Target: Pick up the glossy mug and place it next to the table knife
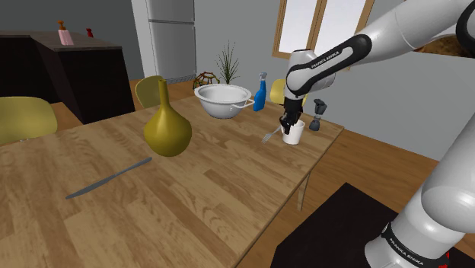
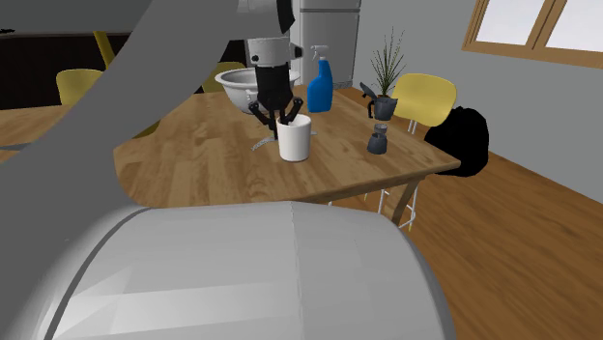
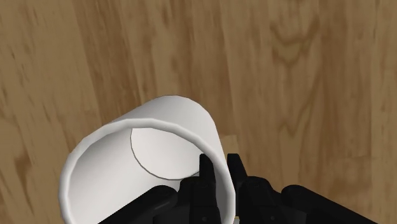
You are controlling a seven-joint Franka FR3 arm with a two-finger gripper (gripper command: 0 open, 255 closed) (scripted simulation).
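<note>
Closest of all, broad pale arm (image 2: 242, 280) shell across the second exterior view's lower half, hiding part of the wooden table's (image 2: 193, 159) near edge and much of its left side. Beyond it, black gripper (image 2: 280, 114) down over the white mug (image 2: 294, 140).

Jaws narrow, pinching the mug's wall: in the wrist view one fingertip (image 3: 205, 170) inside the rim, the other outside, thin white wall clamped between. Lower part of the mug there cut off behind the finger bases.

Stands upright near the table's far corner at the shoulder view's right, close to that side's edge. Base on the wood or just clear of it: cannot tell. Rim partly covered by the gripper in the shoulder view.

Just beside the mug, toward the table's middle, grey fork (image 1: 271, 135), one end lost behind mug and fingers.

Well apart, table knife (image 1: 109, 179) flat on the wood, toward the table's near-left edge in the shoulder view. Between knife and mug, olive-yellow vase (image 1: 167, 126), upright.

Along the far edge, white two-handled bowl (image 1: 222, 99) and blue spray bottle (image 1: 260, 93), the bowl half hidden behind arm and gripper in the second exterior view. By the corner past the mug, small dark object (image 1: 319, 114), too small to name.
</note>
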